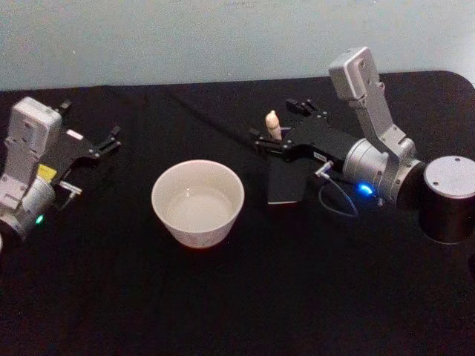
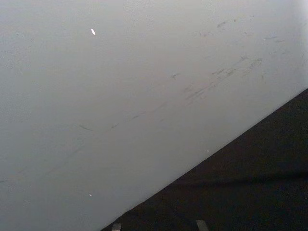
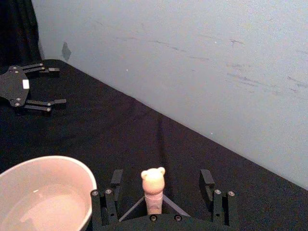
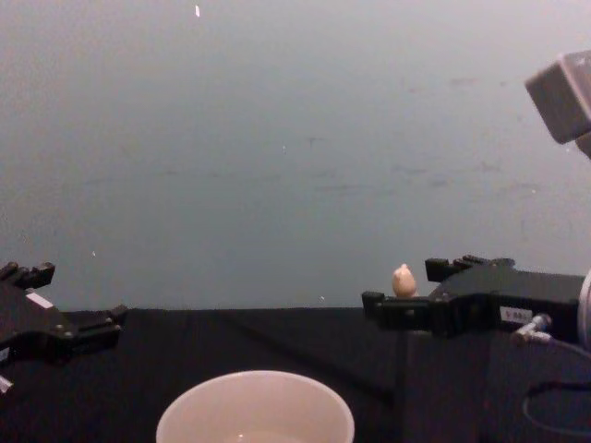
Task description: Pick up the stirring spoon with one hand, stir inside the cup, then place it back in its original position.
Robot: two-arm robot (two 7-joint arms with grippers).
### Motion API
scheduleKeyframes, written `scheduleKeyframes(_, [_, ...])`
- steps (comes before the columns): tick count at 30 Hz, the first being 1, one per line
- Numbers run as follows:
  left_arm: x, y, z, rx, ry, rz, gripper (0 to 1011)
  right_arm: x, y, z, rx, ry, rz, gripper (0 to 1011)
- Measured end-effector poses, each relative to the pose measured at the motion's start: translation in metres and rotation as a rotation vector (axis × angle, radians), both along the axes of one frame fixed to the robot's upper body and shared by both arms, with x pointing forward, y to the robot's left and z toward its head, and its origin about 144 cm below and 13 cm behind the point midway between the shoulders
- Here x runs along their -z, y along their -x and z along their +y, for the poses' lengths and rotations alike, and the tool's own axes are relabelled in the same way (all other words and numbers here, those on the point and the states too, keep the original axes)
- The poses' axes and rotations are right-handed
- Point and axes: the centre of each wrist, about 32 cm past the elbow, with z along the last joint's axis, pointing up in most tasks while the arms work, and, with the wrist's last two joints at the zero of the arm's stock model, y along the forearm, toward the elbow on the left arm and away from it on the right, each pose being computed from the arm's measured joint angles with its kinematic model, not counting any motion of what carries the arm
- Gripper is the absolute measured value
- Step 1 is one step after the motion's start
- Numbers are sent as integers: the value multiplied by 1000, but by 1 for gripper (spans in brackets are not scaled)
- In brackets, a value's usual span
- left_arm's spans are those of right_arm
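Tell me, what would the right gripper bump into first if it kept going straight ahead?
The stirring spoon. Its beige handle stands upright between the right gripper's open fingers, so going on would probably press it against the gripper's base, though depth is hard to judge.

The right arm (image 1: 382, 159) is showing silver-grey cylindrical segments, a black round end cap (image 1: 449, 196) and a boxy pale grey module (image 1: 351, 72), while a blue light (image 1: 364, 189) is glowing at its wrist and a thin grey cable (image 1: 334, 202) is looping beside it. The right gripper (image 3: 161, 174) is showing flat black linked fingers (image 3: 117, 177) dotted with small silver screws (image 3: 105, 191), and is carrying a small white label (image 4: 512, 314). The left arm (image 1: 22, 193) is wearing the same silver-grey with a pale boxy housing (image 1: 31, 122), a yellow sticker (image 1: 45, 172) and a glowing green light (image 1: 38, 219), and the black left gripper (image 1: 90, 122) is bearing a white tag (image 3: 25, 84).
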Motion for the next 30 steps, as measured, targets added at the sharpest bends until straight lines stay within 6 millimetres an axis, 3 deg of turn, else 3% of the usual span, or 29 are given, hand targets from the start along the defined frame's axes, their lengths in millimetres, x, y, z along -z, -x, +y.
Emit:
scheduleKeyframes(13, [0,0,0,0,0,0,1001,0,0,-1,0,-1,-1,971])
scheduleKeyframes(24, [0,0,0,0,0,0,1001,0,1,-1,0,-3,0,706])
scheduleKeyframes(25, [0,0,0,0,0,0,1001,0,1,-1,-1,-3,0,638])
scheduleKeyframes(30, [0,0,0,0,0,0,1001,0,1,-1,-1,-3,0,494])
